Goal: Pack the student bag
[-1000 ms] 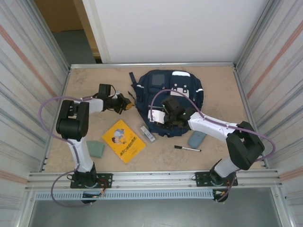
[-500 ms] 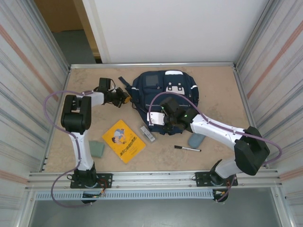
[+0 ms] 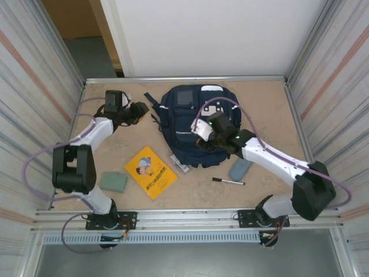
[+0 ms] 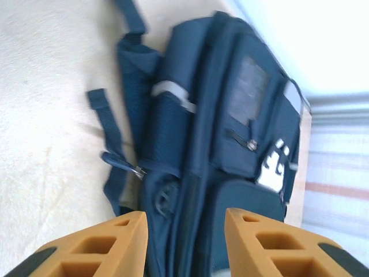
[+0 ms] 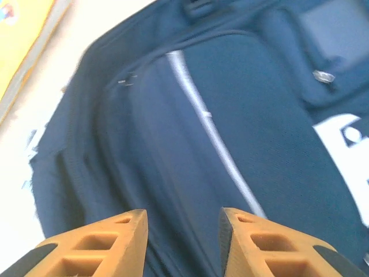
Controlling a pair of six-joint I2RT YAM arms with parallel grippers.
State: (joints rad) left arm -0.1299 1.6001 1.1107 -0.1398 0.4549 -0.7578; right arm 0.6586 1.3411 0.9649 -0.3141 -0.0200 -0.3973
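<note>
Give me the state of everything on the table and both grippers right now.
student bag: lying flat, front up, no opening visible
yellow book: closed, flat on the table, outside the bag
black marker: lying loose, outside the bag
grey-blue pouch: lying outside the bag
green pad: lying flat, outside the bag
left gripper: open, empty
right gripper: open, empty, over the bag

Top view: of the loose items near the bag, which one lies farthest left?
The green pad, beside the left arm. The yellow book, silver item, pen and blue-grey pouch all lie further right.
</note>
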